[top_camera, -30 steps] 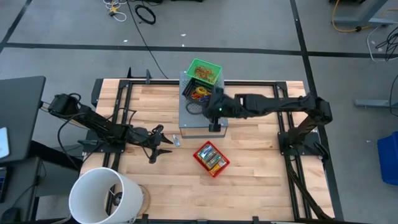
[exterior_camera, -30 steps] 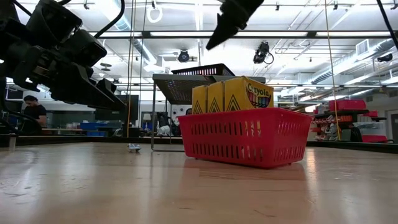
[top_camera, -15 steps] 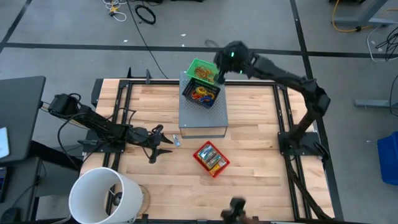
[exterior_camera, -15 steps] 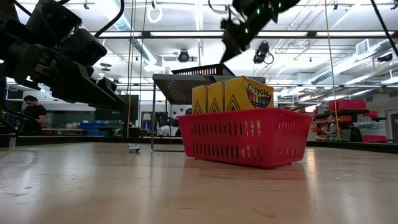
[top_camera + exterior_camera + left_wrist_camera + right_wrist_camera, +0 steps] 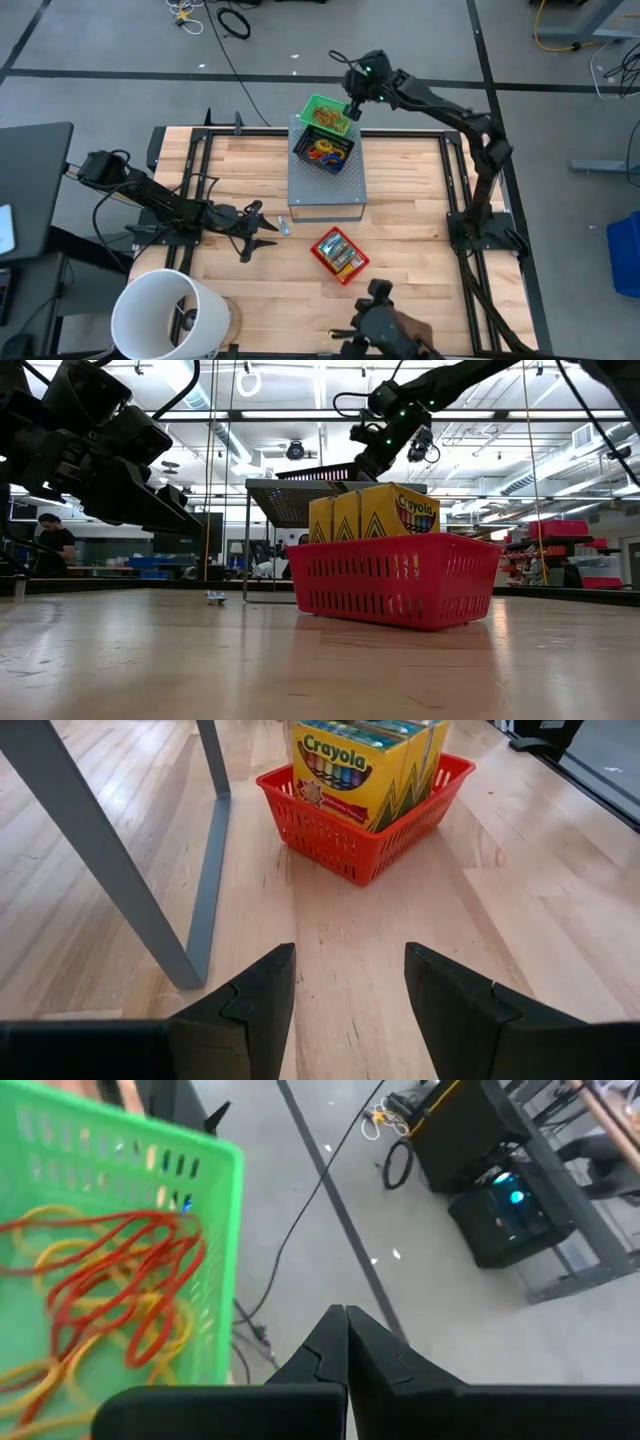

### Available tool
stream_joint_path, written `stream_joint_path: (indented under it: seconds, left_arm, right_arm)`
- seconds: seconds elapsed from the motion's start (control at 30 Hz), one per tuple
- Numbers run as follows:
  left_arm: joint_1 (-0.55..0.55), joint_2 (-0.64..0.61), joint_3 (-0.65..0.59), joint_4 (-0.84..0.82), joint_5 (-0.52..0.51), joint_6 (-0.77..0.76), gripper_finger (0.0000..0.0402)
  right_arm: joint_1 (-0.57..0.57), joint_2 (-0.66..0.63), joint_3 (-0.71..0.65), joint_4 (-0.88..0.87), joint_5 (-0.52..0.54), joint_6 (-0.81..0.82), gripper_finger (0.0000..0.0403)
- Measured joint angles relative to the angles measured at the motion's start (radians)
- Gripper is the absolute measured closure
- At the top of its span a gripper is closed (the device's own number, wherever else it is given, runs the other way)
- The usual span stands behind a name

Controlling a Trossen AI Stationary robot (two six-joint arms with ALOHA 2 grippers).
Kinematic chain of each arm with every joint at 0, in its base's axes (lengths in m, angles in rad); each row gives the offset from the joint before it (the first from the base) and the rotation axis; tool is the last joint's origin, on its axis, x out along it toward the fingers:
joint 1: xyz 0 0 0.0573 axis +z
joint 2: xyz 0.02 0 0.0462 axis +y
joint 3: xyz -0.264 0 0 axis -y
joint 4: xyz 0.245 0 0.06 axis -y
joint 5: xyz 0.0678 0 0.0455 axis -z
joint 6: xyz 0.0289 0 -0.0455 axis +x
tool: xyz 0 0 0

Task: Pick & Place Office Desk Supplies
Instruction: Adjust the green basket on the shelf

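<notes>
So the right gripper (image 5: 351,108) is held pinched together, empty, just past the green basket's (image 5: 318,103) far rim, with the rubber bands (image 5: 110,1275) piled inside it, nearer this arm.

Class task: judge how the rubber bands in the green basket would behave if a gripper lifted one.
The rubber bands are thin loops lying in loose curves, so probably floppy and very light. They overlap in a tangle in the green basket, so lifting one may drag others along. A thin strand might slip from the fingers.
</notes>
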Motion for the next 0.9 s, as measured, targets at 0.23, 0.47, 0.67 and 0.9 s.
stream_joint_path:
  seconds: [0.23,0.47,0.67,0.9]
  left_arm:
    - [0.000,0.000,0.000,0.000,0.000,-0.023,0.0208]
    - [0.000,0.000,0.000,-0.003,0.006,-0.036,0.0208]
    - [0.000,0.000,0.000,-0.014,0.007,-0.036,0.0208]
    - [0.000,0.000,0.000,-0.016,0.008,-0.037,0.0208]
  right_arm:
    - [-0.006,0.152,0.203,-0.102,-0.038,-0.048,0.0403]
    - [-0.003,0.254,0.419,-0.267,-0.076,-0.065,0.0403]
    - [-0.008,0.269,0.440,-0.299,-0.087,-0.091,0.0403]
    - [-0.011,0.275,0.440,-0.342,-0.143,-0.130,0.0403]
